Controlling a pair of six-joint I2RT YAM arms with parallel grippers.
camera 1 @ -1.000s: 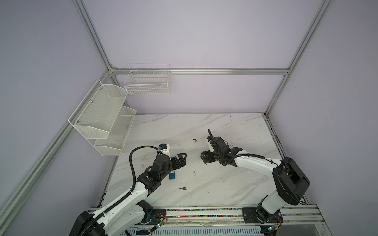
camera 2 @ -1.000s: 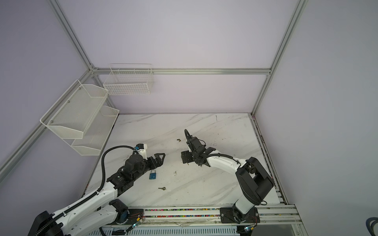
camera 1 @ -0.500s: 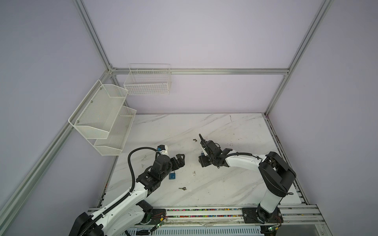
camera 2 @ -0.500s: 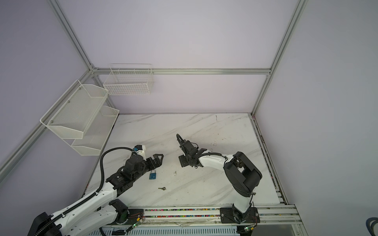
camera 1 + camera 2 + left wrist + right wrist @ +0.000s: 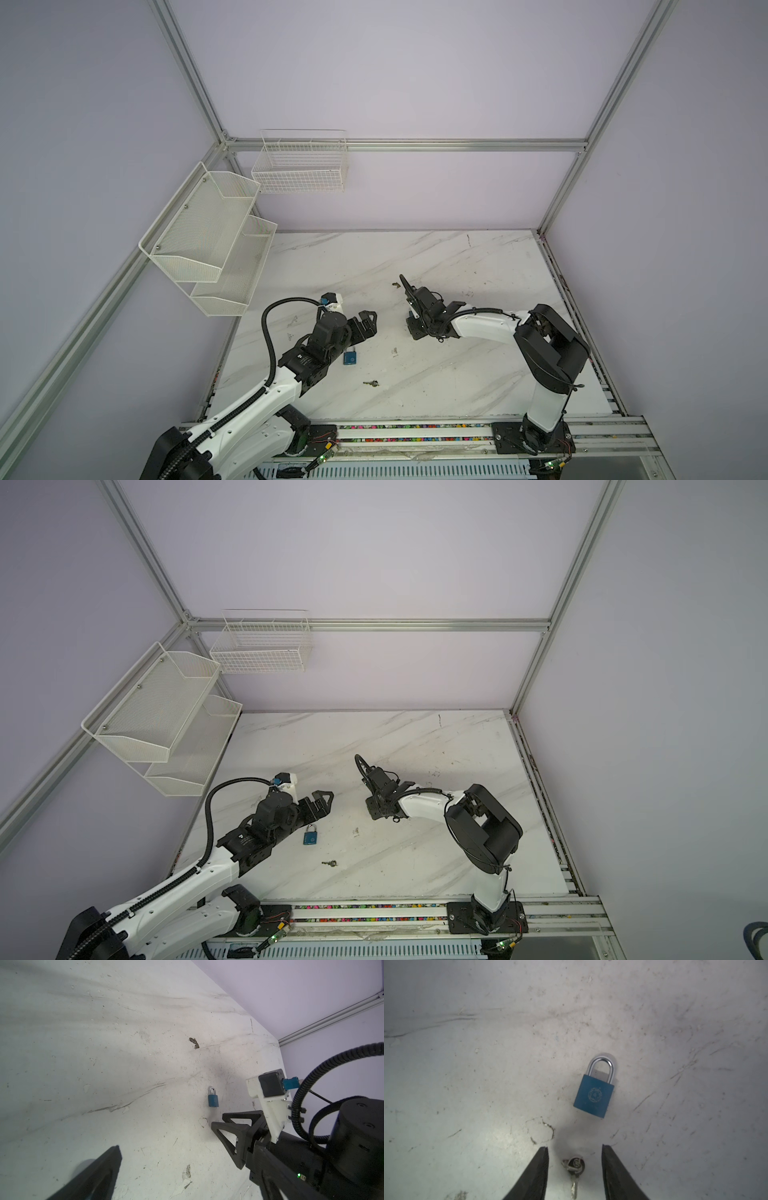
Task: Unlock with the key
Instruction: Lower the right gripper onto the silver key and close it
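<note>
Your right gripper (image 5: 574,1147) is set at the key (image 5: 574,1165). Its jaws are partly open, with one finger on each side of the key's round head and a gap showing on both sides, so you have nothing gripped. The key is small and silvery, with a thin ring through its head and its blade pointing back between your fingers. Just beyond it, apart from the key, the padlock (image 5: 593,1095) lies flat on the scuffed white marble table (image 5: 467,1084). It has a blue, squarish body, turned slightly askew, with a faint round emblem on its face. Its bright steel shackle has both legs seated in the body and points away from the gripper. In the left wrist view the same padlock (image 5: 213,1100) sits just off the right gripper's tips. Your left gripper (image 5: 370,324) hangs wide open and empty. Beside it, in both top views, lies a second padlock (image 5: 311,836), also blue, with a loose key (image 5: 329,863) near it.
</note>
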